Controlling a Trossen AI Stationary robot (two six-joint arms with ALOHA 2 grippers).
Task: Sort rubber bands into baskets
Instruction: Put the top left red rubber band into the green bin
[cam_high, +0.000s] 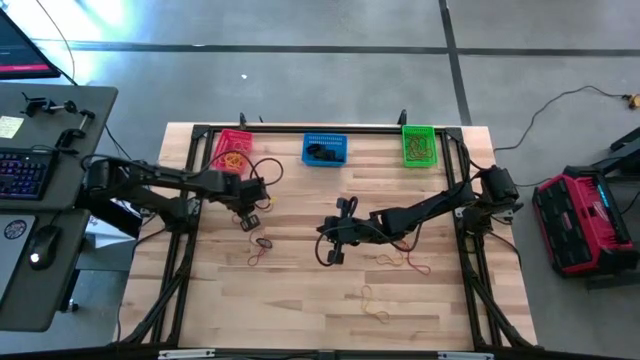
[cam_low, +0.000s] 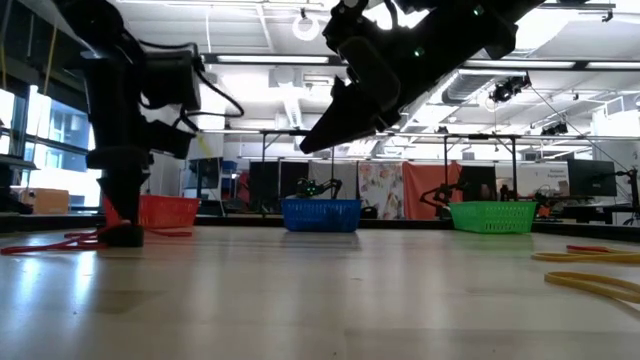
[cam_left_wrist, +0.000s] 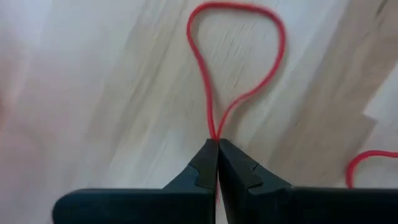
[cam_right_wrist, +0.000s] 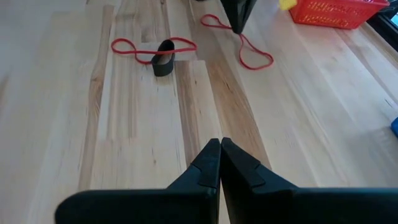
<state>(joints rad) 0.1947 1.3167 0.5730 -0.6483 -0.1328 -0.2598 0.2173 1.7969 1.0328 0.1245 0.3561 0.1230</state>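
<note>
My left gripper stands fingers-down on the table in front of the red-pink basket, shut on a thin red rubber band. My right gripper hovers shut and empty above the table's middle; it also shows in the low view. A second red band and a short black band lie between the two grippers. The blue basket and the green basket stand along the far edge, each with bands inside. My left gripper pinches two strands of the red band together between its two fingertips, from above, pointing down at the table. The loop beyond the fingers lies flat and slack on the wood; another part trails behind the gripper.
More red and yellow bands lie near the right arm, and yellow ones lie toward the near edge; these show in the low view at the right. A desk with a keyboard stands left of the table.
</note>
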